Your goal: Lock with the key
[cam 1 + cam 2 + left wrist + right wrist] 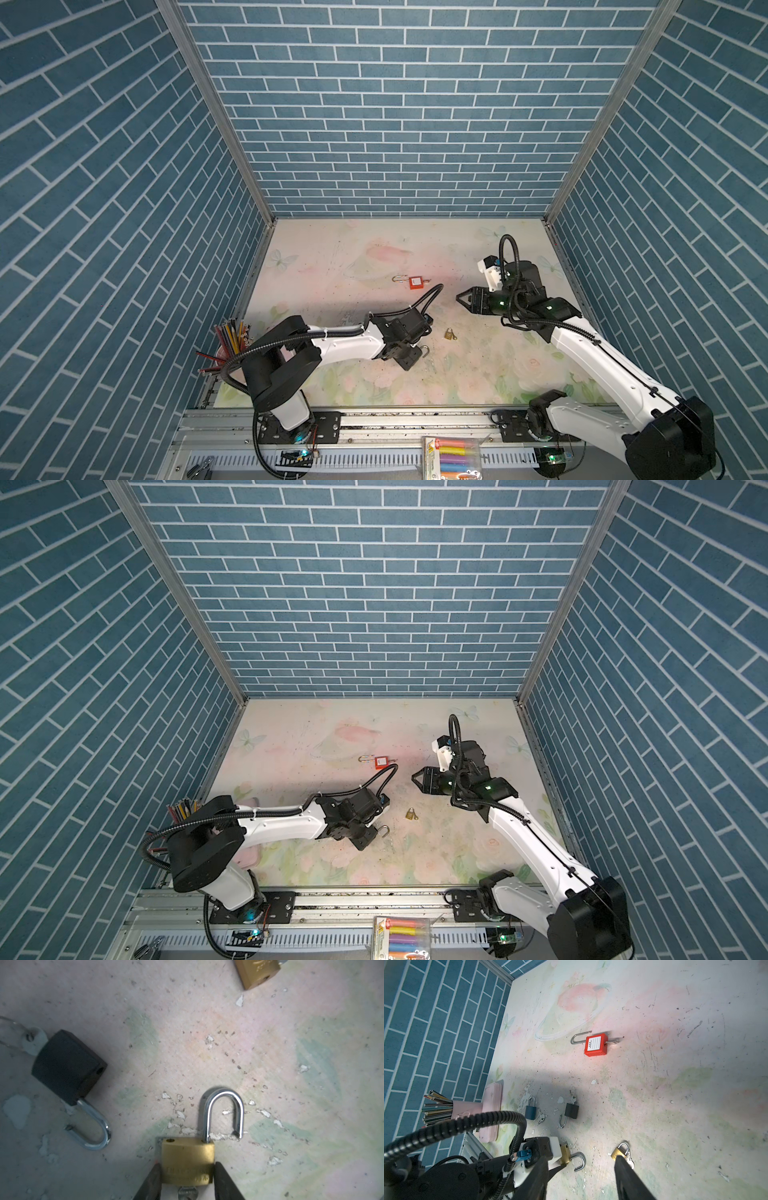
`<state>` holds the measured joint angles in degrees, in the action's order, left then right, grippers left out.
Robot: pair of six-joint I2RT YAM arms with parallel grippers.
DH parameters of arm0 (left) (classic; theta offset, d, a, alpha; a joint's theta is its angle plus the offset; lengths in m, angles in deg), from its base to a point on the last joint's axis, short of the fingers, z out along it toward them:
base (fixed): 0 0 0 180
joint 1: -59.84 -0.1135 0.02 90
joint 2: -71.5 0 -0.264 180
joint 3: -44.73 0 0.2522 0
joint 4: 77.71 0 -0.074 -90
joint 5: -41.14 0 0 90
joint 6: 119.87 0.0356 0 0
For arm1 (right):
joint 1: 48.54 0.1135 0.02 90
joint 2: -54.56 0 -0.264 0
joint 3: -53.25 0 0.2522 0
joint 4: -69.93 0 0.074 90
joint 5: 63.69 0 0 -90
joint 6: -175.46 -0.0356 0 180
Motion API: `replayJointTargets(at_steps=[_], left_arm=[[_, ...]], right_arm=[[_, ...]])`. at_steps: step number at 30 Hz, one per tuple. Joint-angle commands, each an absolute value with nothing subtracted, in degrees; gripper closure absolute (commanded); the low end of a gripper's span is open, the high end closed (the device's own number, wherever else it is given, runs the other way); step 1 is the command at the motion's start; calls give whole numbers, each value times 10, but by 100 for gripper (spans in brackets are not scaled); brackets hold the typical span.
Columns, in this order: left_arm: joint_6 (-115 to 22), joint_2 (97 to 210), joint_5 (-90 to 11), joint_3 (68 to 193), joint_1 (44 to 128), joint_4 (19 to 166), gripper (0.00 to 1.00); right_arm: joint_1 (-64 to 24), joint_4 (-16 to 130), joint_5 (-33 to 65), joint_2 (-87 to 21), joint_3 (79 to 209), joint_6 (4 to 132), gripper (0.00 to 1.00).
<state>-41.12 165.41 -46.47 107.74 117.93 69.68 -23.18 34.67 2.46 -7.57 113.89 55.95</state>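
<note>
A brass padlock lies on the floral table mat with its steel shackle swung open. A silver key sticks out of its underside. My left gripper is open around the lock body, one black finger against each side. In both top views only the shackle shows past the left gripper. My right gripper hovers open and empty farther back on the right. In the right wrist view it looks down on the lock.
A second brass padlock, shackle closed with keys attached, lies just right of the first one. A black padlock with an open shackle, a blue padlock and a red padlock lie around. A pencil cup and a pink box stand at the left edge.
</note>
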Motion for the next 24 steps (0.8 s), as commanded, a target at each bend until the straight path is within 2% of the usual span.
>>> replayJointTargets(at_steps=[1, 3, 10, 19, 24], left_arm=[[-416, 1662, -477, 1088, 1185, 677, 53], [-416, 1662, -481, 1091, 1187, 674, 49], [-424, 1669, -498, 1099, 1188, 674, 44], [-426, 1688, -505, 1114, 1192, 676, 45], [-425, 1685, -504, 1110, 1193, 668, 50]], right_arm=[[-236, 352, 15, -68, 1128, 570, 47], [-237, 352, 14, -64, 1126, 569, 47], [-238, 353, 13, -54, 1119, 567, 47], [-242, 345, 13, -43, 1116, 569, 47], [-245, 344, 13, -40, 1115, 571, 47]])
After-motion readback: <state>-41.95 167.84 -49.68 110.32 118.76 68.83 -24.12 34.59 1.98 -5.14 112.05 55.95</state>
